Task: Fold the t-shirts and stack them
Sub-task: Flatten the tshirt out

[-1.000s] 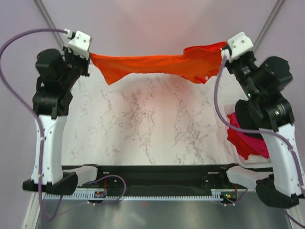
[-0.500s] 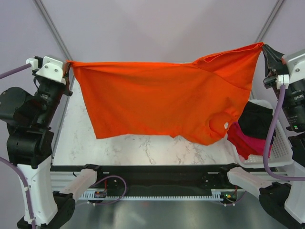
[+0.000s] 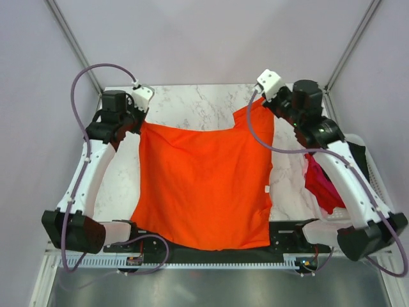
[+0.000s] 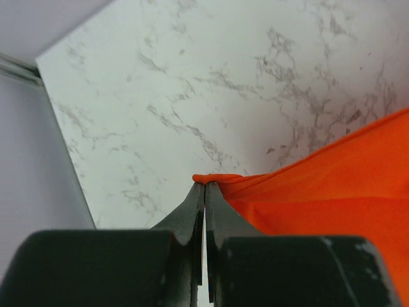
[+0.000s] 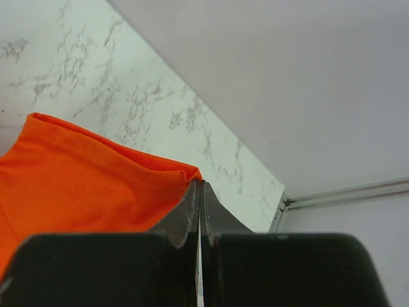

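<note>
Marbled table (image 3: pixel 192 102) lies below held-up smooth orange t-shirt (image 3: pixel 204 185).

No readable text anywhere. Small white tag (image 3: pixel 266 188) on orange shirt (image 3: pixel 204 185) was too tiny to read.

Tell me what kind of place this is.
Probably a robot test cell, not a home: a marble-look table boxed in by plain walls and metal posts, a left arm and right arm bolted at its near edge holding an orange shirt, and a basket of shirts.
</note>
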Controlling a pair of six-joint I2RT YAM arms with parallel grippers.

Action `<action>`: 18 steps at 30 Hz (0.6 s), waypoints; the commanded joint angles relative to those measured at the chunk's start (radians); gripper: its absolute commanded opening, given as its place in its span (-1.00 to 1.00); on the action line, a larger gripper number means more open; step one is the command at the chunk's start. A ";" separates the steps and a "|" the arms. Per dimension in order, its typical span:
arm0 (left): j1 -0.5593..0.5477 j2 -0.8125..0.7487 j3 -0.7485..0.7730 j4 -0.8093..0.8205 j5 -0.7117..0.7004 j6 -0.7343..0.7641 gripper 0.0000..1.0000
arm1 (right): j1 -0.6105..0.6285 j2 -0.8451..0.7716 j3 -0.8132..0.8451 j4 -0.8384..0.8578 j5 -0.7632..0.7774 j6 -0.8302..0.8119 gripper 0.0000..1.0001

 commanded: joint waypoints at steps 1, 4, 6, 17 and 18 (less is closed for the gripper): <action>0.001 0.067 -0.023 0.117 0.001 0.042 -0.95 | -0.001 0.105 -0.036 0.209 -0.003 -0.025 -1.00; 0.003 0.197 -0.020 0.186 -0.013 0.068 -0.95 | -0.009 0.242 -0.007 0.288 0.010 -0.031 -1.00; 0.004 0.266 0.003 0.230 -0.023 0.081 -0.95 | -0.018 0.310 0.033 0.319 0.014 -0.030 -1.00; 0.044 0.729 0.363 0.260 -0.065 0.053 -0.95 | -0.062 0.776 0.391 0.387 0.114 -0.022 -1.00; 0.047 0.752 0.383 0.259 -0.062 0.055 -0.95 | -0.062 0.796 0.413 0.386 0.114 -0.023 -1.00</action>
